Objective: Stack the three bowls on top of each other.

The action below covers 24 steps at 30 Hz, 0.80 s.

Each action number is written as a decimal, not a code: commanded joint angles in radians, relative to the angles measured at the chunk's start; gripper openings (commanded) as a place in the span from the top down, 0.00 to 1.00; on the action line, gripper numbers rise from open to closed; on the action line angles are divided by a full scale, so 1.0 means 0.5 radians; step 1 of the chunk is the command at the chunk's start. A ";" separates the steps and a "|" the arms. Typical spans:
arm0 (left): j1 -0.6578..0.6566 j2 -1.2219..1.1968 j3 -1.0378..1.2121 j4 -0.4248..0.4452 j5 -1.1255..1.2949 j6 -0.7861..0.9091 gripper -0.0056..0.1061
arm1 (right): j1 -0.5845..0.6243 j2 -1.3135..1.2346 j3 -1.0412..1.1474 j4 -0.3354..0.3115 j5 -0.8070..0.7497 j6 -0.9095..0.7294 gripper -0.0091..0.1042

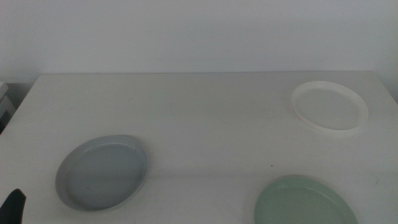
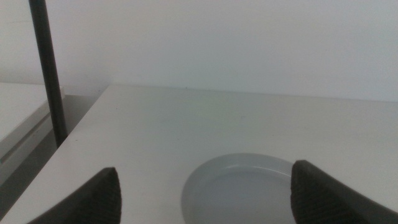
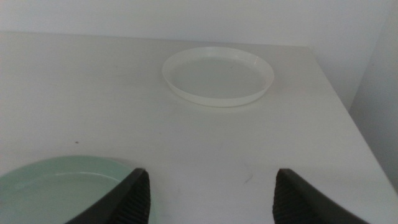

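The light grey bowl lies at the table's front left; it also shows in the left wrist view. The pale green bowl lies at the front right, cut by the picture's edge, and shows in the right wrist view. The white bowl lies at the back right and shows in the right wrist view. My left gripper is open and empty, just short of the grey bowl; one tip shows at the bottom left of the middle view. My right gripper is open and empty beside the green bowl.
The white table ends at a white wall behind. A dark upright pole stands off the table's left side. The table's right edge runs close to the white bowl.
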 commanded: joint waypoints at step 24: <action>-0.014 -0.027 -0.009 -0.022 -0.144 -0.022 0.01 | -0.007 1.298 -1.514 -0.020 1.133 0.461 0.47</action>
